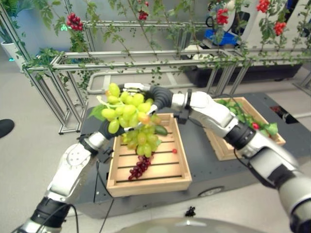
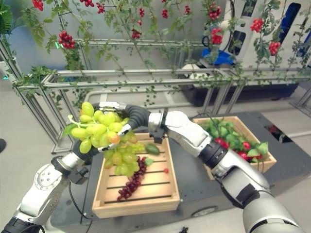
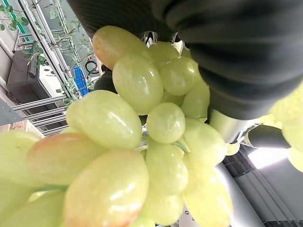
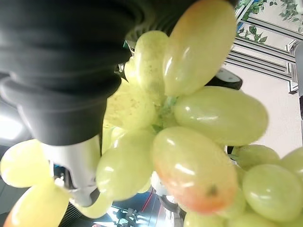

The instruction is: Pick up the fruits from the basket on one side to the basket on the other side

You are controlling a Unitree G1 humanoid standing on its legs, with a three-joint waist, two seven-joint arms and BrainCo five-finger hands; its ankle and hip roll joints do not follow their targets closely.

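Head views: green grape bunch (image 1: 124, 110), glossy and oval, aloft over the slatted wooden crate (image 1: 150, 167); right hand (image 1: 146, 94) open round its top, left hand (image 1: 106, 128) holding it from beneath. Wrist views: smooth grapes (image 3: 142, 142) pressed close, possibly against both covers.

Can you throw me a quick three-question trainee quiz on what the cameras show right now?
1. True or false: the green grape bunch is lying flat in the near wooden basket.
2. Which fruit lies on the slats of that basket? A) dark red grapes B) bananas C) oranges
3. Fill in: the far basket, by the robot's right arm, holds leafy greens and small ____ fruits.

Key
1. False: it is held up in the air by the left hand.
2. A
3. red
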